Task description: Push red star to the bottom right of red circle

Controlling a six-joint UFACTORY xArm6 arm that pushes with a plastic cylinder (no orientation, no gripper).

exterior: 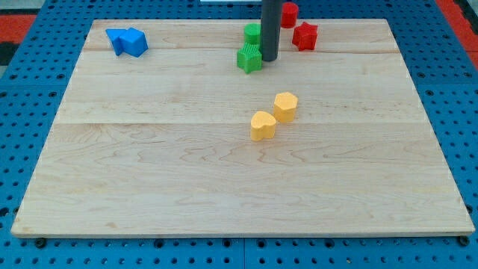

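The table [187,172] is pale wood, smooth and matt, with fine grain running across it and faint seams between its planks. Around it lies a blue perforated sheet [30,90], seemingly plastic or painted metal, with a slight sheen. My tip [269,59] ends a dark grey rod with a smooth, dull finish. At the table's 12 o'clock edge the red star [305,35], red circle [289,13] and green star [249,58] look like matt plastic, as do the yellow blocks [273,116] near the centre and the blue blocks [127,41] toward 10 o'clock.
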